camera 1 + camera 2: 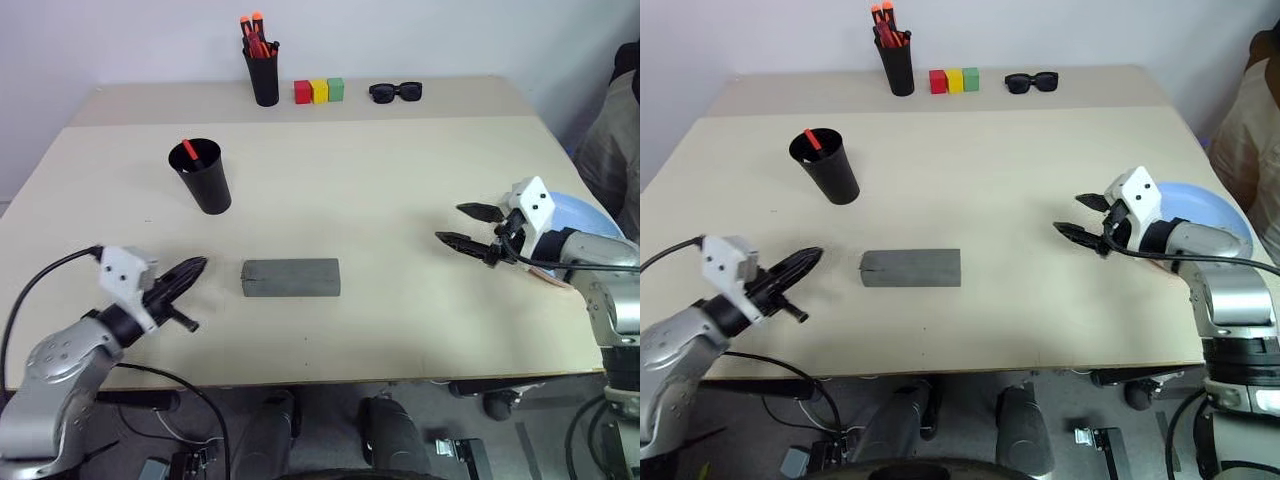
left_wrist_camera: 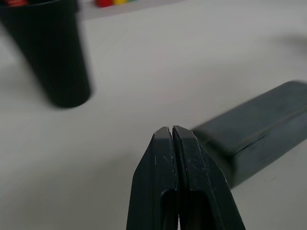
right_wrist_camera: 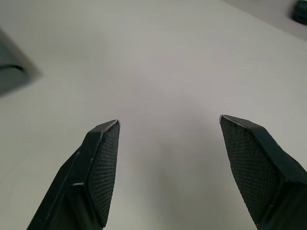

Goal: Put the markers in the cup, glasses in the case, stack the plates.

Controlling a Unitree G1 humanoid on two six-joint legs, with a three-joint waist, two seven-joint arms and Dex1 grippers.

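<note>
Left gripper point(image 1: 196, 268): fingers pressed together, empty, low over the near-left table, tips pointing at the case's left end, just apart from it.
Right gripper point(image 1: 456, 224): fingers spread wide, nothing between them, over bare table on the right.
Case point(image 1: 291, 277): grey, lid down, flat at near centre.
Cup point(image 1: 204, 176): black, upright, left of centre; a marker's red end point(image 1: 189, 150) sticks out.
Plates: light blue plate point(image 1: 580, 212) at the right edge behind the right arm; a pink rim point(image 1: 553, 279) peeks out beneath.
Glasses: at the far edge.
Far edge: pen pot point(image 1: 264, 72) with orange-tipped pens, three coloured blocks point(image 1: 319, 91), black sunglasses point(image 1: 396, 92).
</note>
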